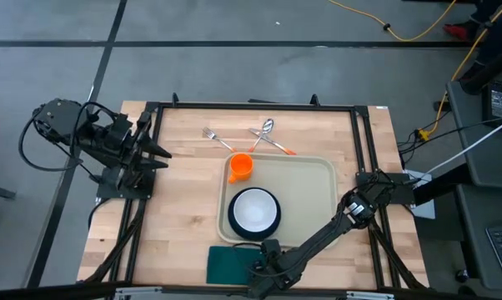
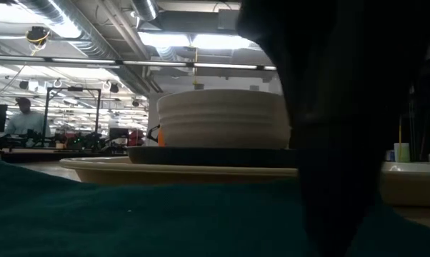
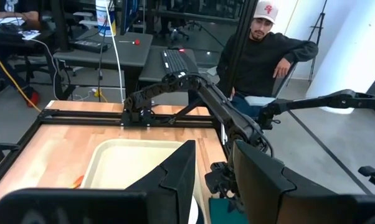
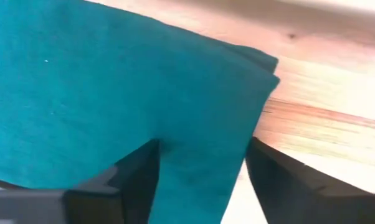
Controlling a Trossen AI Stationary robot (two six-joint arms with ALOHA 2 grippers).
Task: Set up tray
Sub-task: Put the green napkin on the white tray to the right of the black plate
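The cream tray [image 1: 305, 179] lies mid-table. On it a dark plate [image 1: 234, 227] carries a white bowl [image 1: 253, 210], and an orange cup [image 1: 241, 166] stands at its far left corner. A dark green napkin [image 1: 228, 264] lies flat on the wood by the near edge. My right gripper [image 4: 203, 180] points down over the napkin's right end, open. One finger [image 4: 134, 177] is over the cloth and the other [image 4: 287, 183] is past its edge, over wood. My left gripper [image 1: 158, 157] waits raised at the table's left, mostly closed and holding nothing. My right gripper comes at the napkin's right end [image 4: 237, 124] from above, its fingers straddling that edge. Whether the fingertips touch the cloth cannot be told. The napkin lies flat, and two layers show at its corner [image 4: 268, 68].
A fork, a knife and a spoon [image 1: 263, 129] lie on the wood beyond the tray's far edge. A black frame [image 1: 251, 107] runs around the table. A person [image 3: 262, 50] sits beyond the table's right side.
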